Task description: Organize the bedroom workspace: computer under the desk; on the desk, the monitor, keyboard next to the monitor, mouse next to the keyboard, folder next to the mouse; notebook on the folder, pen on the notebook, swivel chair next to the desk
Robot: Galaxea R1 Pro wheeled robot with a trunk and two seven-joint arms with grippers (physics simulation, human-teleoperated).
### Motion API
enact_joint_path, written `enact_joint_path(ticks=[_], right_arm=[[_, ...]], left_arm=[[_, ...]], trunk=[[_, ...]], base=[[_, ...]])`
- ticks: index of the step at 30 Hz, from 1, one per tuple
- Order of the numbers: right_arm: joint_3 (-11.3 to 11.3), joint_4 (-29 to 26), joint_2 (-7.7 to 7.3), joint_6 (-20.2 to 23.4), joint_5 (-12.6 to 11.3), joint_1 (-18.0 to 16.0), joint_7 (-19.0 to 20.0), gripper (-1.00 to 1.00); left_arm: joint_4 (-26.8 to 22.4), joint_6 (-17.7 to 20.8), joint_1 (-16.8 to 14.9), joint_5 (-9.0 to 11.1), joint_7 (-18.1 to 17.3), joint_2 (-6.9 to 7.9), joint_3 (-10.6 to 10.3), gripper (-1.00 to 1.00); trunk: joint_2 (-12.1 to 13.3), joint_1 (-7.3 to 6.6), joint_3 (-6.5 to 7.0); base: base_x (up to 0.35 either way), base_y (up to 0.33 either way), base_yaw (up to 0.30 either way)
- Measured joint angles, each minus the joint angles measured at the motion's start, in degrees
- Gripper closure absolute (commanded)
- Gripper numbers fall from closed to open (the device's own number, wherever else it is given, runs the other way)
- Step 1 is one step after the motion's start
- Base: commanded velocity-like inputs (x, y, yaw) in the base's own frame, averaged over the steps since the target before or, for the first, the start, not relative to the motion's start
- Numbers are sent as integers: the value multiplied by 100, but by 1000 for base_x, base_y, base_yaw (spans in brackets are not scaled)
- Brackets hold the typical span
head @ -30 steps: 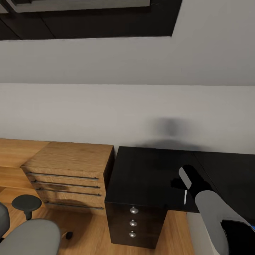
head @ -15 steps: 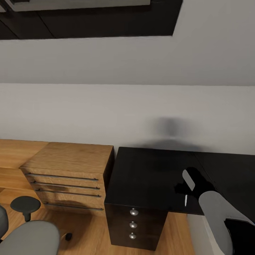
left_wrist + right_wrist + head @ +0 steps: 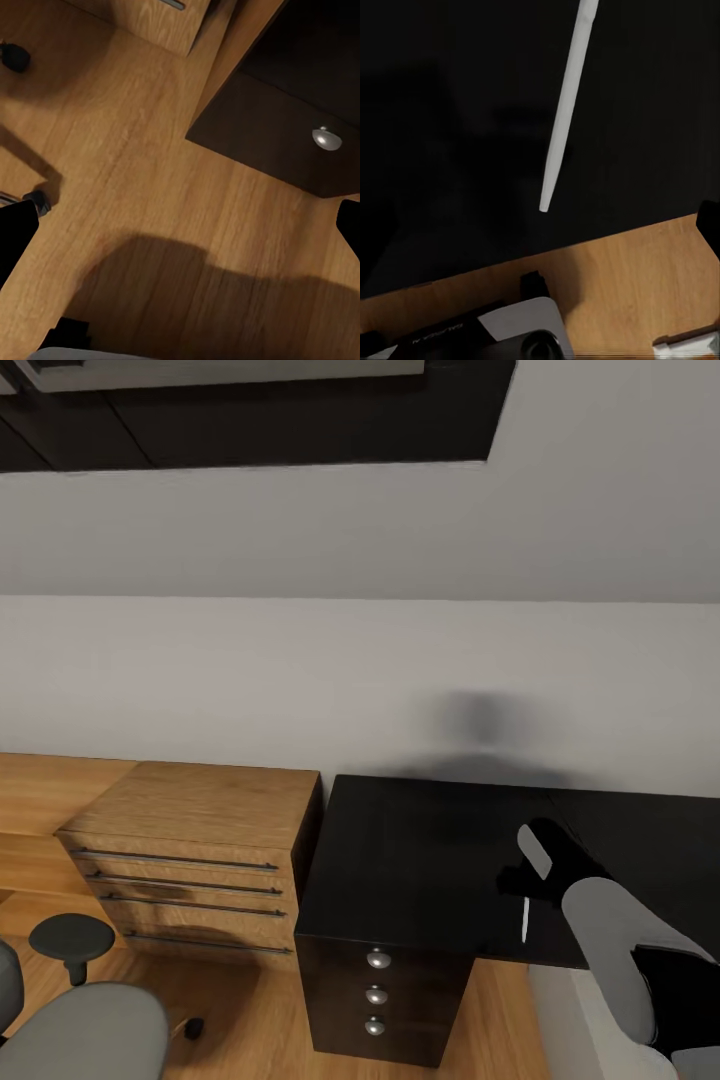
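While over the black surface (image 3: pixel 420 850), right end effector (image 3: pixel 524 888) open above the pen (image 3: pixel 526 918); left end effector's state unclear.

Your slim white pen (image 3: pixel 526 917) lies flat on the black desk (image 3: pixel 420 850); the swivel chair (image 3: pixel 85 1025) sits left of the desk.

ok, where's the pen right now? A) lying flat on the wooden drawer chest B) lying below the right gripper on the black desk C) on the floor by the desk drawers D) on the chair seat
B: the pen lies below the right gripper on the black desk, near its front edge; the right wrist view also shows the pen against the dark top.
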Motion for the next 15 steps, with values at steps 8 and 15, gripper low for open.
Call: enact_joint_path(ticks=[8, 15], right_arm=[[21, 725, -14, -2, 1, -661, 21, -100], [28, 958, -19, -2, -4, -868, 8, -100]], left_arm=[[1, 0, -1, 0, 1, 0, 5, -100], [3, -3, -2, 0, -3, 0, 6, -100]], trunk=[[0, 0, 0], [0, -2, 0]], base=[[0, 0, 0], [120, 0, 0]])
